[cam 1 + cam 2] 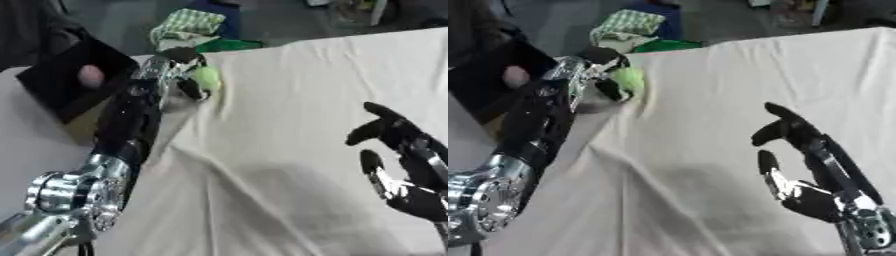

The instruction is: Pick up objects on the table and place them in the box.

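At the far left sits the box [61, 87]. It is black, and its open side faces us. A small pink round thing [90, 75] lies inside it. The box sits by the left edge of the surface [289, 100], which has a wrinkled white cloth over it.

Next comes the left arm. It reaches up from the bottom left corner, along the left side of the surface. The left hand [179, 67] is up near the far edge, just to the right of the box. Its fingers [188, 89] are curled round a light green ball [207, 77]. I cannot tell if the ball is touching the cloth.

Behind the far edge, off the surface, lies a green checked cloth [188, 25] with something bright green [227, 45] beside it.

The middle of the surface is a big open stretch of white cloth with folds in it, all the way from the left arm to the right hand.

The right hand [802, 187] is at the lower right, palm open. Its fingers are spread apart and point left, and it holds nothing.
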`<state>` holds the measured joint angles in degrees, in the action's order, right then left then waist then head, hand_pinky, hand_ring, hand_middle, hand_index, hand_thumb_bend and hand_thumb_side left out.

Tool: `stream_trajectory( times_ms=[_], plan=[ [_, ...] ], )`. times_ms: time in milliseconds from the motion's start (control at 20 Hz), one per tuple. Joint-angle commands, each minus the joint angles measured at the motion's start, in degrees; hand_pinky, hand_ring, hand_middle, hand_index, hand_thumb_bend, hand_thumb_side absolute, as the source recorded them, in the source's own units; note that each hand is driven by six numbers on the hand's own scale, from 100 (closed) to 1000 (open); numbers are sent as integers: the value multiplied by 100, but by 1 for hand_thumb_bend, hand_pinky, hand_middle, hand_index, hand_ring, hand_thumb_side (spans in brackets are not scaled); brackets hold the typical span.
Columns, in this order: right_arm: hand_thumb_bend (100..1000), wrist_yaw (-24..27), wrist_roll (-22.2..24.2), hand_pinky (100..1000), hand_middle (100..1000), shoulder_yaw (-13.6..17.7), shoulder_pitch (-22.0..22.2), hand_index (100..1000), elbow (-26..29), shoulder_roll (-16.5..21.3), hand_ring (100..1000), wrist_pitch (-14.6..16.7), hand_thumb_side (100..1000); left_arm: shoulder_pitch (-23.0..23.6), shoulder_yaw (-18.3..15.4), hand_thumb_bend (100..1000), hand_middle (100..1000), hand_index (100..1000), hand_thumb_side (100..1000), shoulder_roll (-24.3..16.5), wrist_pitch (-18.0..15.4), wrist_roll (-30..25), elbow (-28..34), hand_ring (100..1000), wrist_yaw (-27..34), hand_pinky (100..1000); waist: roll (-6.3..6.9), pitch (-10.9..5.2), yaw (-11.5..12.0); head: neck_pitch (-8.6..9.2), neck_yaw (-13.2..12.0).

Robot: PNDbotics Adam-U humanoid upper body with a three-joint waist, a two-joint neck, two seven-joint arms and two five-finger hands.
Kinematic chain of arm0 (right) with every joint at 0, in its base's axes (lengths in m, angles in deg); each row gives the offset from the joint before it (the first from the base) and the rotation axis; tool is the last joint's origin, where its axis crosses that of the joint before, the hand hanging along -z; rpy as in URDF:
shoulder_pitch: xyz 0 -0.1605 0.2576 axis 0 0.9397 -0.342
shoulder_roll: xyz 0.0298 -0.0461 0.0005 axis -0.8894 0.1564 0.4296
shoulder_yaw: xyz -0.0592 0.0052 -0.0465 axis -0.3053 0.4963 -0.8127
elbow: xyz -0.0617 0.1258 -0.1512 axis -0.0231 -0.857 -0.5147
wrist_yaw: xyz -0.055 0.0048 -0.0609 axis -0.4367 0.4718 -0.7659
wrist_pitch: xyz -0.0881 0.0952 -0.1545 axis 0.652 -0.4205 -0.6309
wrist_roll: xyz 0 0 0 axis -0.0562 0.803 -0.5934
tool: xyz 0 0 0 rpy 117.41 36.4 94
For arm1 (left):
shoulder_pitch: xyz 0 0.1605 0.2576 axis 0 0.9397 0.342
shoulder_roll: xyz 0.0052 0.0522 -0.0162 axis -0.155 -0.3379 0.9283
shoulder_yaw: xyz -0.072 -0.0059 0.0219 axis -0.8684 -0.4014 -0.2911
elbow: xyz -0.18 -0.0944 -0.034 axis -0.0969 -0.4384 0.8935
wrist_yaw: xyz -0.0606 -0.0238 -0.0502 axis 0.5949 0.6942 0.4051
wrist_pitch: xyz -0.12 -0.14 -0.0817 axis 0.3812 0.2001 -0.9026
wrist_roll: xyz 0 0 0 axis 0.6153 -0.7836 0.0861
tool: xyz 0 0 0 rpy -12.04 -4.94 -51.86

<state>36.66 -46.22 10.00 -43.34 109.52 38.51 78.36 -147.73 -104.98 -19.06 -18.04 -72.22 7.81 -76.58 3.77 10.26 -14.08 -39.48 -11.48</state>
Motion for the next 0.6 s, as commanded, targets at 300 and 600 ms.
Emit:
stream_trajectory(
  times_ms=[300,600],
  plan=[
    [100,33,30,820,632,29,-76,1000,64,28,662,23,469,-154,-230,100,448,659,247,-219,-222,425,360,492,129,688,-33,-88,10,78,-29],
    [100,31,22,821,632,42,-64,1000,59,49,663,23,470,-513,-463,100,431,652,244,-654,-421,285,962,481,616,690,-22,-119,37,71,-23]
  ],
)
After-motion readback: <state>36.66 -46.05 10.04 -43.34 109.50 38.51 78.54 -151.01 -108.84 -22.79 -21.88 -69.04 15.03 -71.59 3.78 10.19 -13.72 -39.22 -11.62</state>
